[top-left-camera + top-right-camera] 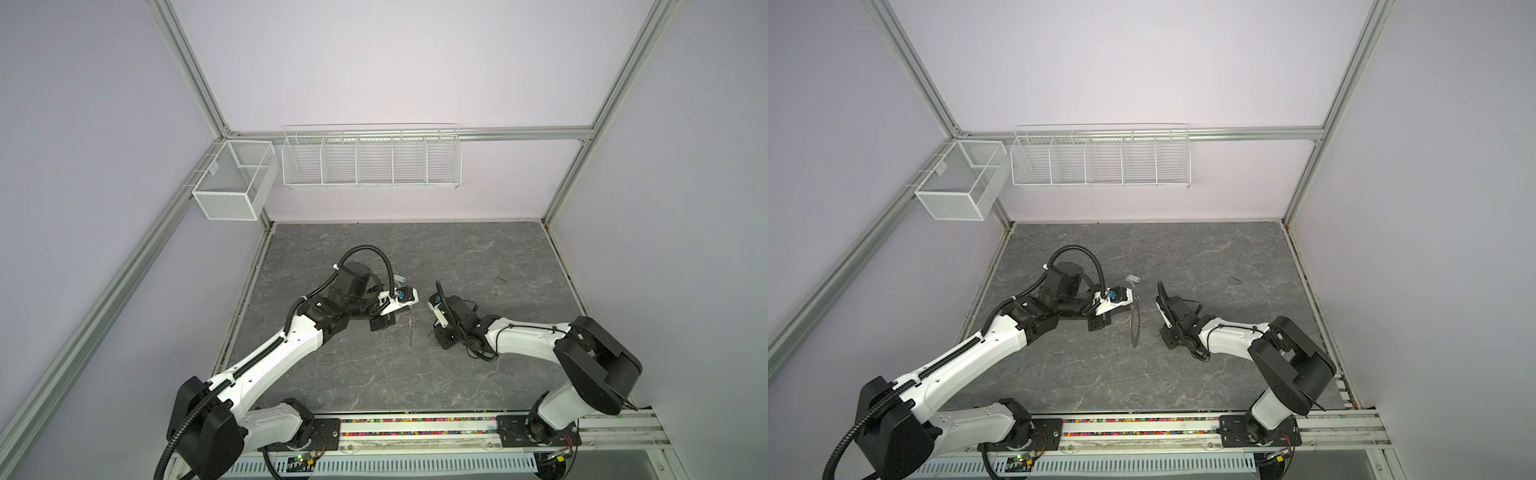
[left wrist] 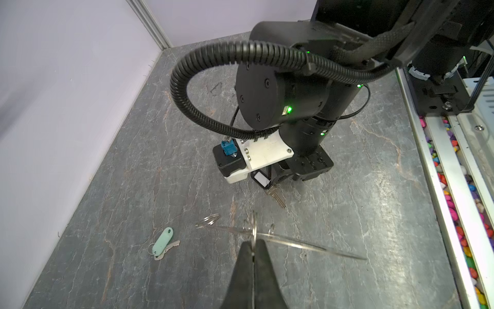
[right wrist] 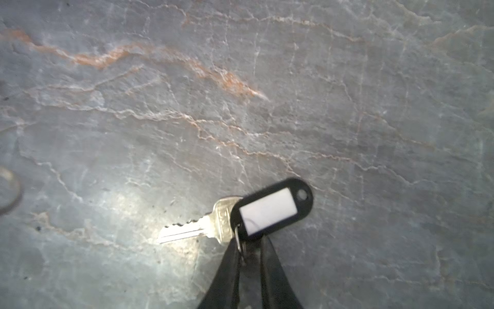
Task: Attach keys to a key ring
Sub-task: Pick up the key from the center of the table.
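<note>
Key ring (image 1: 1134, 328) sits at the middle of both top views, turned on edge so that it shows only as a thin grey sliver. The left arm (image 1: 967, 353) rises from the lower left of the frame, bends at the elbow and turns its wrist toward the centre. In the left wrist view the left end effector (image 2: 253, 242) has its jaws fully closed on a small wire loop at the ring's rim, at lower centre. From there the ring (image 2: 294, 240) runs as a fine line toward the lower right.

The key with the pale green tag (image 1: 1133, 279) lies flat on the bench (image 1: 1100, 374) just above the ring, apart from both arms.

The right arm (image 1: 1229, 336) comes from the lower right, folds sharply at its elbow and stretches its forearm left, wrist tipped down to the bench. In the right wrist view the right end effector (image 3: 250, 244) is at lower centre, its jaws narrowed to a slim gap. They straddle the little loop of the key with the black tag (image 3: 223, 216). The loop touches one finger (image 3: 227, 267); whether it is pinched firmly cannot be told.
</note>
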Available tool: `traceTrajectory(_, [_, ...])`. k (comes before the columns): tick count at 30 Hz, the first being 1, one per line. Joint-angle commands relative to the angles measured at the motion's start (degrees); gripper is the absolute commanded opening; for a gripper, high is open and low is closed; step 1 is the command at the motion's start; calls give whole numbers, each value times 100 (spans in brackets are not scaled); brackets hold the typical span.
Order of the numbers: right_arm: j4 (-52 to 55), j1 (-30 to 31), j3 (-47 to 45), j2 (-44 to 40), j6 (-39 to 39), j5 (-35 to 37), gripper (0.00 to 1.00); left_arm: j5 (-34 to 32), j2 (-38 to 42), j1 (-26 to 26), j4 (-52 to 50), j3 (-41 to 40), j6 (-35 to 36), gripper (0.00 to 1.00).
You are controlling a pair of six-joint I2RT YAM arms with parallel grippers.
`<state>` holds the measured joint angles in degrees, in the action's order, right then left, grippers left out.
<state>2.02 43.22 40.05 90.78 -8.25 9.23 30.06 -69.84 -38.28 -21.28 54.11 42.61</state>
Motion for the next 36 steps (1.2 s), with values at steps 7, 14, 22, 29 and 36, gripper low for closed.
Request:
traceTrajectory(7, [176,-14,-88,91,117,74,10,175,0,14,106,-4,107,0])
traceTrajectory(14, [476,6,14,-219,334,101,6,158,-1,14,130,-26,107,0])
traceTrajectory(22, [1230,-3,373,-857,658,-161,6,93,58,14,420,-206,118,0])
traceTrajectory(29, [2256,-201,1079,-1218,1611,-1529,6,92,443,14,1060,-648,318,0])
traceTrajectory(36, [2430,-463,1338,-1669,2265,-2859,6,-66,884,-81,1815,-1250,774,0])
